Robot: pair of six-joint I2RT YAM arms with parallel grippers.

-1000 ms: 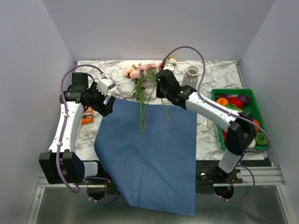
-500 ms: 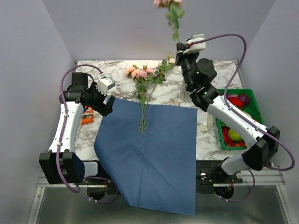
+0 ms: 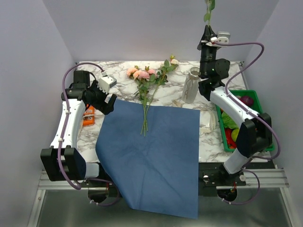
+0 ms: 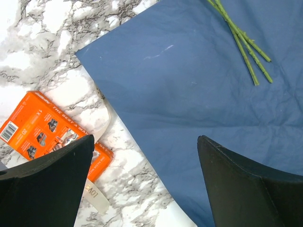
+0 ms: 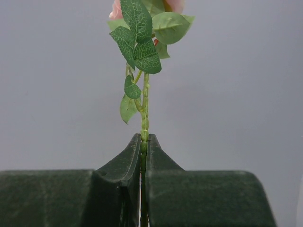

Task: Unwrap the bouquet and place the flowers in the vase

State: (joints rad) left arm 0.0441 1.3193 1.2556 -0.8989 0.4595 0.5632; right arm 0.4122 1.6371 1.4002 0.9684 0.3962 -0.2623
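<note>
The bouquet lies unwrapped: its blue paper [image 3: 151, 151] [image 4: 189, 85] is spread flat and hangs over the table's front edge. Pink and peach flowers [image 3: 145, 75] rest at the back, their stems [image 4: 241, 38] lying on the paper. My right gripper [image 3: 207, 34] [image 5: 144, 139] is raised high and points up, shut on the green stem of one flower [image 5: 142, 52]; its leaves [image 3: 208, 9] leave the top of the overhead view. The off-white vase [image 3: 191, 85] stands just down and left of it. My left gripper [image 3: 110, 101] [image 4: 146, 138] hangs open over the paper's left corner, holding nothing.
An orange box [image 3: 88, 116] [image 4: 42, 127] and a beige ribbon [image 4: 97, 198] lie on the marble left of the paper. A green crate [image 3: 241, 94] of toy produce stands at the right edge. A small pale object [image 3: 211, 120] lies beside the crate.
My right gripper has lifted one flower off the pile, swung right and turned upright beside the vase. The left arm has barely moved.
</note>
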